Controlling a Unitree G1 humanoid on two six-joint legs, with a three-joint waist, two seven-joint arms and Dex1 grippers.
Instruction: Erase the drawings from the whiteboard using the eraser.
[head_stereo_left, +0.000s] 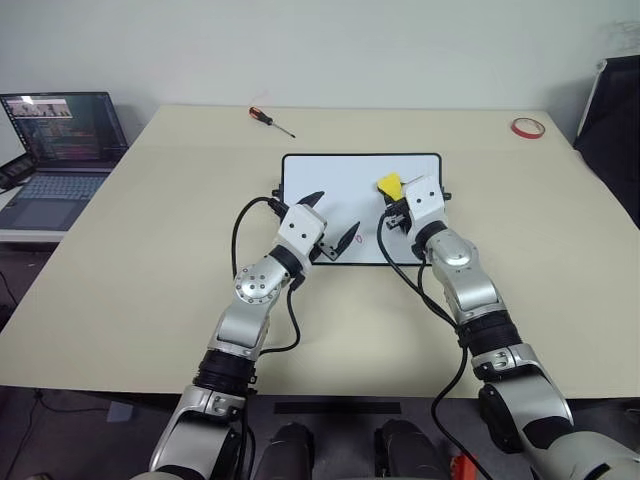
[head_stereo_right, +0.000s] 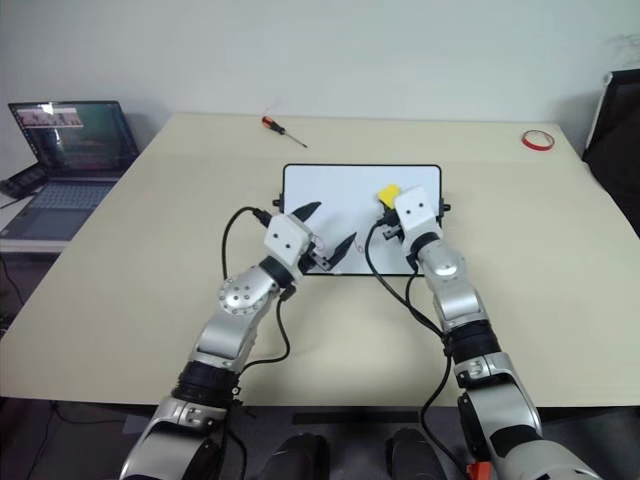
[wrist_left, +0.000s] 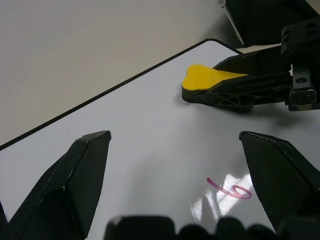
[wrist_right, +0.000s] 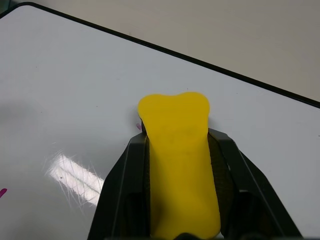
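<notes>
Presently, the right gripper has its jaws clamped on the bright yellow block eraser, whose front end juts past the jaw tips and sits on the glossy white, black-framed rectangular whiteboard standing on the beige counter. The left gripper hangs in front of the board with jaws spread wide and empty. One pink looped marker drawing lies between those open jaws, nearer one jaw tip.
</notes>
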